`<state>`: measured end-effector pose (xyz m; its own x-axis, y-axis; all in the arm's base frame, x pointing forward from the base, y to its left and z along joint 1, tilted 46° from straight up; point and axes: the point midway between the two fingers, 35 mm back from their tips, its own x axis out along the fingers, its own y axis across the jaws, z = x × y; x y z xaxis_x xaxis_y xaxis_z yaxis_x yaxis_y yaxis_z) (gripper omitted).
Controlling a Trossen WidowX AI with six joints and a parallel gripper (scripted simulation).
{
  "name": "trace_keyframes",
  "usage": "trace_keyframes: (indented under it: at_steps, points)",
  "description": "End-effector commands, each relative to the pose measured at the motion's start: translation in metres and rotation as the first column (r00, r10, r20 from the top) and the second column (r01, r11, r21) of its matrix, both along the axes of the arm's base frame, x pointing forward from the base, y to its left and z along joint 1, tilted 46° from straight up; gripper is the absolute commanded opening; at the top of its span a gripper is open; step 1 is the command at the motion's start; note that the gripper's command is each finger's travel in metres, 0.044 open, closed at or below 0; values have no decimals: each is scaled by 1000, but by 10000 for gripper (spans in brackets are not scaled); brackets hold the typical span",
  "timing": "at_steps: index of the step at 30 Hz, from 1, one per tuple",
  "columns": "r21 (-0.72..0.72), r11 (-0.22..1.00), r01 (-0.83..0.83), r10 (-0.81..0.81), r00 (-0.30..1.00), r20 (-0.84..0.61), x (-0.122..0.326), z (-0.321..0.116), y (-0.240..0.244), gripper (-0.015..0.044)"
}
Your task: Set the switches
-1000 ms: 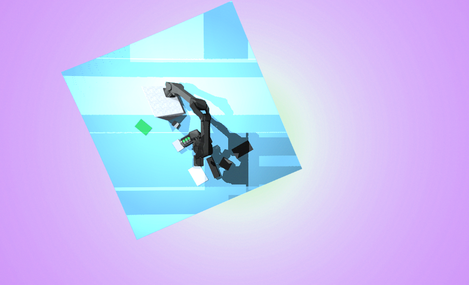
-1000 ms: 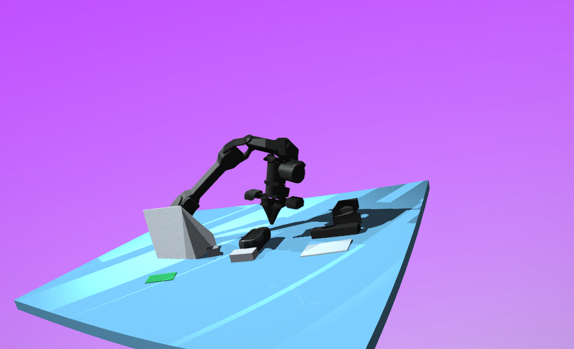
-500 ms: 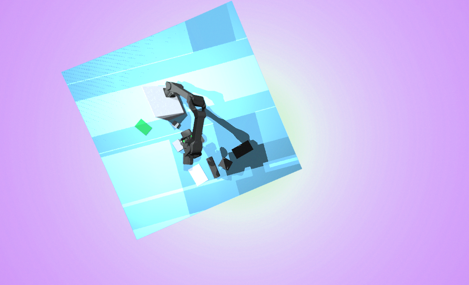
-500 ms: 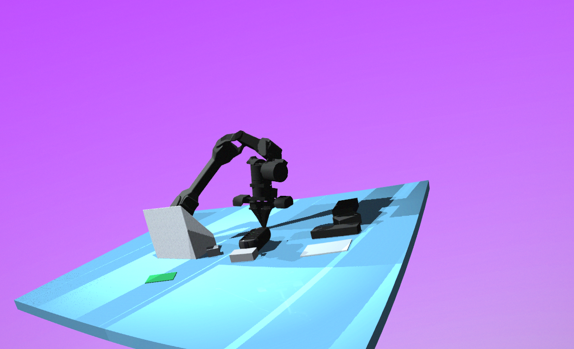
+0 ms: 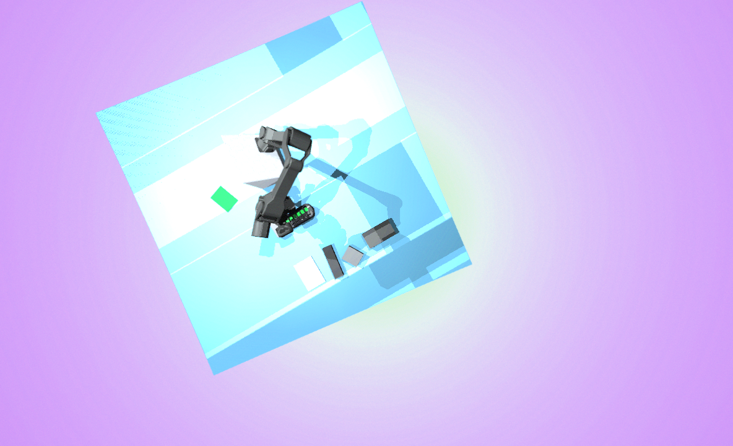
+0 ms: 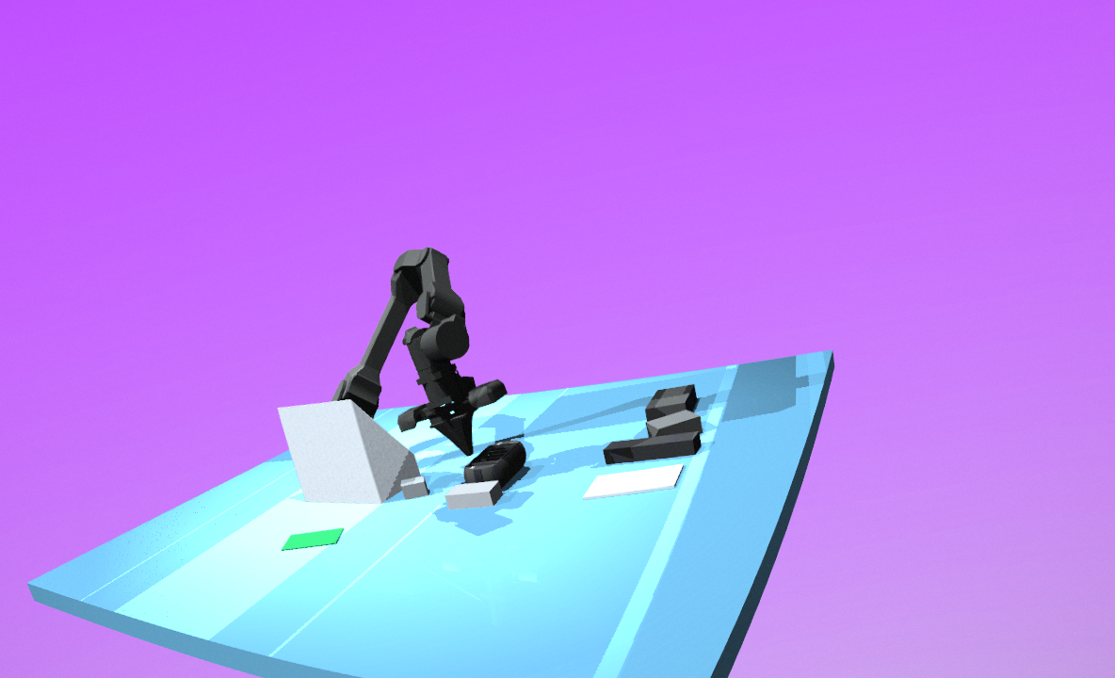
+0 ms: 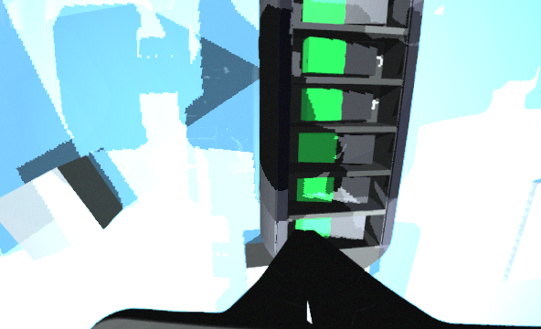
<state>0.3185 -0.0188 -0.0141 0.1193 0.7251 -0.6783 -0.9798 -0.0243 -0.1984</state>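
The dark grey controller unit sits upright on the bench, so its underside label is hidden. In the wrist view its six rockers show green ends at left and grey ends at right; the farthest is cut by the top edge. Which ends are pressed down I cannot tell surely. My gripper is shut and empty, pointing down. Its tips stand at or just above the unit's top, over the nearest rocker in the wrist view, and partly hide it. Contact is unclear.
A grey wedge and small block stand beside the unit. A pale block is by its end. A green plate, white plate, dark bar and two blocks lie farther off.
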Motion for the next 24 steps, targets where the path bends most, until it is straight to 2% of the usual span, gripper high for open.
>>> trace_keyframes:
  at_steps: [1, 5, 18, 24]
  points:
    - [15, 999, 38, -39, 996, 75, -20, -8, -5, 0]
    - [20, 998, 64, -66, 990, 121, -33, -13, -7, 0]
    - [16, 998, 65, -67, 991, 113, -33, -14, -8, 0]
    - [10, 1000, -2, 2, 999, 51, -7, -3, -1, 0]
